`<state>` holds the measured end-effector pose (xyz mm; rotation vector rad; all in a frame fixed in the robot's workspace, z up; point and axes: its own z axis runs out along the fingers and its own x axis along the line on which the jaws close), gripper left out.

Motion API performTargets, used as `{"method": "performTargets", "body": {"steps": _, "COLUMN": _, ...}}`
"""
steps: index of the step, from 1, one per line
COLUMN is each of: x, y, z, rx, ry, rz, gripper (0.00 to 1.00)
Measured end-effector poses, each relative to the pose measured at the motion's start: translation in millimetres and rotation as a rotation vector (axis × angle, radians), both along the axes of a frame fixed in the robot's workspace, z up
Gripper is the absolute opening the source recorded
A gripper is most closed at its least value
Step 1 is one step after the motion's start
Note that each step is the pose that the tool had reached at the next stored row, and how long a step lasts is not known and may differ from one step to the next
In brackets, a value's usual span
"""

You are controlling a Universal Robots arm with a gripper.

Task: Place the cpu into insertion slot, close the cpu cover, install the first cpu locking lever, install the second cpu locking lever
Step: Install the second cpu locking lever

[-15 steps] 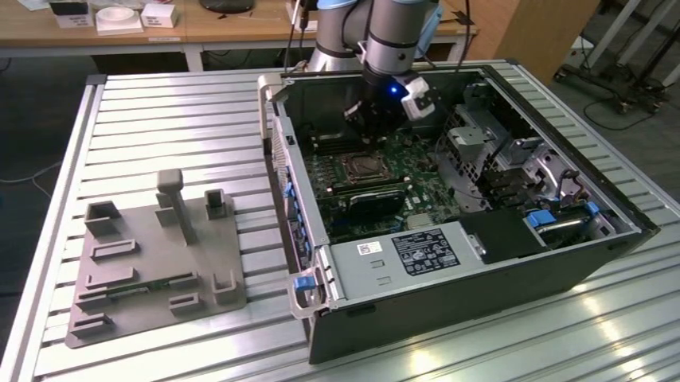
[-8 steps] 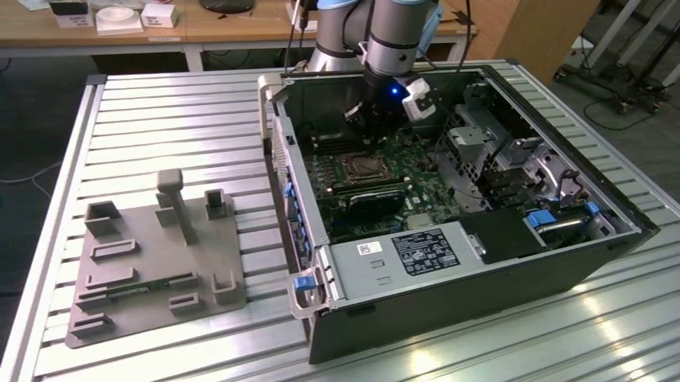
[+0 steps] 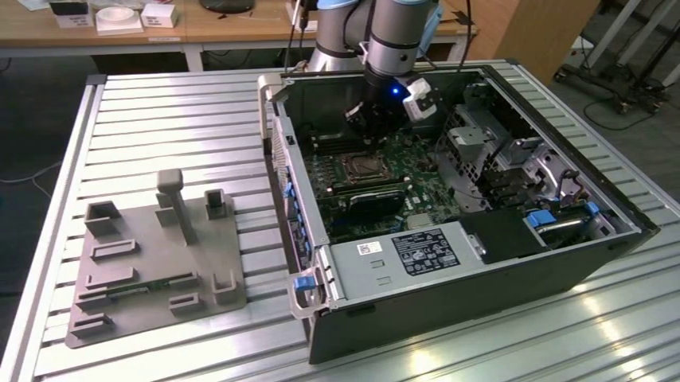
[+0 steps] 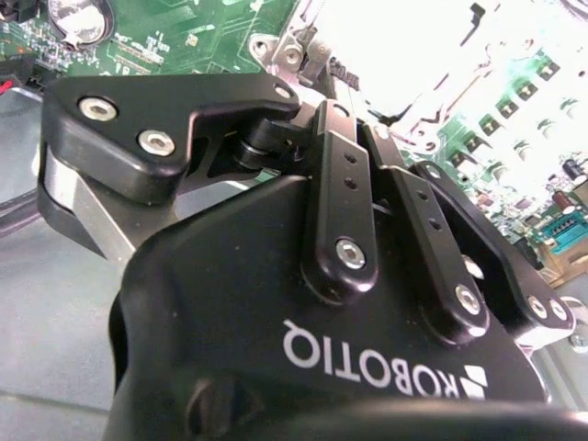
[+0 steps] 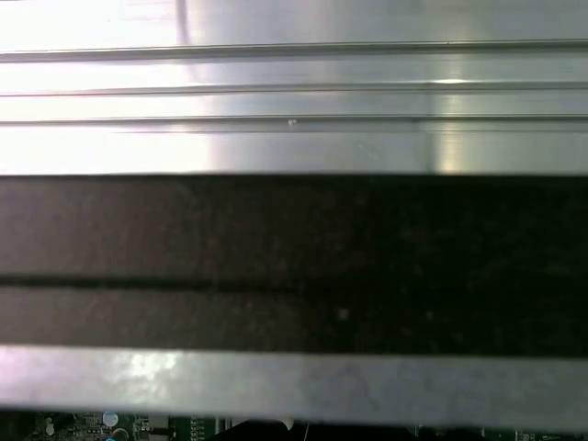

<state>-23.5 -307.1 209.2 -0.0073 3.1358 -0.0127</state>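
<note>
Exterior view: my tool (image 3: 367, 119) hangs inside the one open computer case (image 3: 447, 302), upper centre, just above the insertion slot (image 3: 361, 169) on the green board. Second wrist view shows tool (image 4: 354, 119) w/ fingers drawn together, whether anything is gripped can't be told; one grey fixture (image 3: 154, 263) sits lower left on the worktop (image 3: 181, 103).

Ribbed metal table (image 3: 159, 103); wooden desk (image 3: 244, 28) behind; grey floor (image 3: 32, 127).

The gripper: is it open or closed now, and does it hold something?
Gripper: inside the computer case, above the motherboard; closed; whether it holds anything cannot be told.
</note>
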Motion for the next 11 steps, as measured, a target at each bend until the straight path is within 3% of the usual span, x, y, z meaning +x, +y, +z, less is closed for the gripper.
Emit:
{"method": "performTargets", "body": {"steps": 7, "x": 0.0, "y": 0.0, "z": 5.4, "rx": 0.0000, "ry": -0.0001, "rz": 0.000, "gripper": 0.10}}
{"method": "performTargets", "body": {"steps": 11, "x": 0.0, "y": -2.6, "z": 5.7, "rx": -0.0030, "ry": 0.0000, "rz": 0.000, "gripper": 0.10}}
